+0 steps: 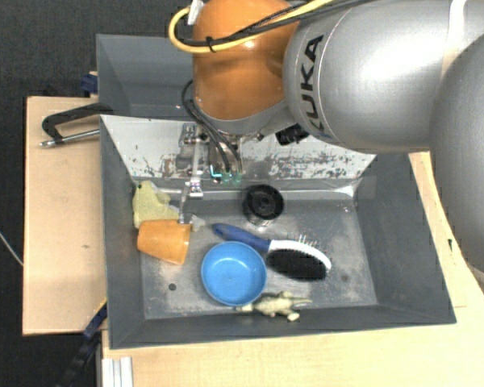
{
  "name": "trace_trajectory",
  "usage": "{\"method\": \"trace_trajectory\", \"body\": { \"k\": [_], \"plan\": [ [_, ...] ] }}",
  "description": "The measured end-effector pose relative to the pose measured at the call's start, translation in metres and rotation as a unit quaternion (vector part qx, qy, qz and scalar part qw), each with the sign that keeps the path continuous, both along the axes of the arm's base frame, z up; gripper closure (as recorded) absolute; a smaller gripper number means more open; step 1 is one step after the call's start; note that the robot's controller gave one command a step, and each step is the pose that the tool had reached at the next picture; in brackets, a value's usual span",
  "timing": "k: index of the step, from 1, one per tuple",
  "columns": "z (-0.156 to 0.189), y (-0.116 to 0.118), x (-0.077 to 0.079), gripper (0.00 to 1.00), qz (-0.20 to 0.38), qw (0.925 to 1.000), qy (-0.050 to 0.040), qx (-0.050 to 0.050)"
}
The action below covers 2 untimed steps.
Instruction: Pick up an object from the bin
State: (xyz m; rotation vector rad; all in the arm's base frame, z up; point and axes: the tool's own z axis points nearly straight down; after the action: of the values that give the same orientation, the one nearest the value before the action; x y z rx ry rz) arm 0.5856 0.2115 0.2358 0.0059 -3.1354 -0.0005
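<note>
My gripper (191, 189) hangs low at the back left of the bin, under the arm's orange cover. Its tip is just above the rim of an orange cup (163, 241) that lies on its side near the left wall. A pale yellow-green sponge (149, 202) lies directly left of the gripper, touching the cup's far side. A black round cap-like thing (263, 201) sits to the right of the gripper by the back wall. I see nothing held in the gripper.
A blue bowl (233, 272) stands upright at the front middle. A brush (290, 256) with a blue handle, white body and black bristles lies to its right. A small cream toy lizard (276, 305) lies by the front wall.
</note>
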Motion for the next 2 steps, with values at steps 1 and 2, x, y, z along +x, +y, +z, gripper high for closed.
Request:
{"method": "trace_trajectory", "body": {
  "k": [1,2],
  "plan": [
    [-0.1293,-0.0150,0.0072,0.00,0.050,0.9987,-0.0050,0.002],
    [-0.1320,-0.0160,0.0064,1.00,0.050,0.9988,-0.0034,0.001]
  ]
}}
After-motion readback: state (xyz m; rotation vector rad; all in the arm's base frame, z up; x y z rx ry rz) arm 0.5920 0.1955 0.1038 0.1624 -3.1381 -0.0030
